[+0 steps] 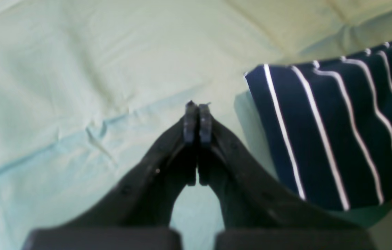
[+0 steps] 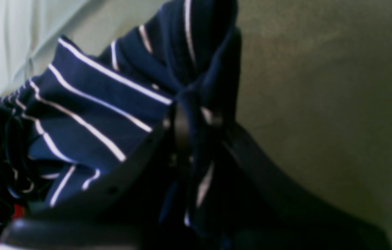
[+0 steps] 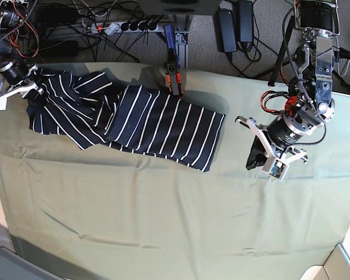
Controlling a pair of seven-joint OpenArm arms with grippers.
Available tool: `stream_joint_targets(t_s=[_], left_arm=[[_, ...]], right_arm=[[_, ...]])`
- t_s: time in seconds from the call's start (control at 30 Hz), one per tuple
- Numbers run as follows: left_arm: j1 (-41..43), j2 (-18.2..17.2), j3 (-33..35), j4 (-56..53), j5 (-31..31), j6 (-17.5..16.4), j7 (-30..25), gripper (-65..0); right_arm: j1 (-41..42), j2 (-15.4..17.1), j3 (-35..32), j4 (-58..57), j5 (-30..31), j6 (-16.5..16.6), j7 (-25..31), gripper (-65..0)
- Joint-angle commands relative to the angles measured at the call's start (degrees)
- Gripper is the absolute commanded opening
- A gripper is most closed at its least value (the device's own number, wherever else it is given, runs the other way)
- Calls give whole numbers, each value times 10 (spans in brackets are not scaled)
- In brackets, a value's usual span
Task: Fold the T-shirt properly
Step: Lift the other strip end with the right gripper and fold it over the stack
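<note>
Clearly pinching a bunched edge of the T-shirt (image 2: 105,104) with the right gripper (image 2: 196,121), probably to pull it flat for folding. Left gripper (image 1: 197,119) pressed together, empty, held above the counter (image 3: 163,221) just beside the shirt's free end, likely awaiting its turn.

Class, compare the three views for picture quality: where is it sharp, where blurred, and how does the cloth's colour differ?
Base view: sharp and evenly lit, T-shirt stripes crisp on the olive table cloth. Left wrist view: soft focus, cloth washed out to pale mint, the shut left gripper blurred. Right wrist view: darkest and blurriest, the right gripper merging with the fabric it pinches.
</note>
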Motion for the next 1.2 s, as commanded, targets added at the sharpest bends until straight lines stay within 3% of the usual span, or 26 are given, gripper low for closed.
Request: stream_joint_targets(t_s=[0.0,0.3,0.43,0.7,0.87,0.97,1.17], left_arm=[[-4,-4,-7,8,-6,-6,-10,-650],[40,-57,-8,7,1,-6,-20,-650],[66,-65,-8,7,0,-6,-20,-650],[84,-62,-1,7,-40,-7,-22,-650],[85,-30,27,7,-20,-15,-24,-650],[85,-18,44,7,11,-15,-42,-650],[85,-17,72,6,12,-15,-54,-650]], right_arm=[[4,14,6,8,2,41,17,-650],[9,12,7,66,18,41,8,-650],[15,11,7,117,18,41,-3,-650],[22,11,7,186,16,41,-7,-650],[41,9,-2,193,15,41,-9,-650],[59,9,-27,195,8,41,-11,-650],[96,9,-117,199,-26,41,-11,-650]])
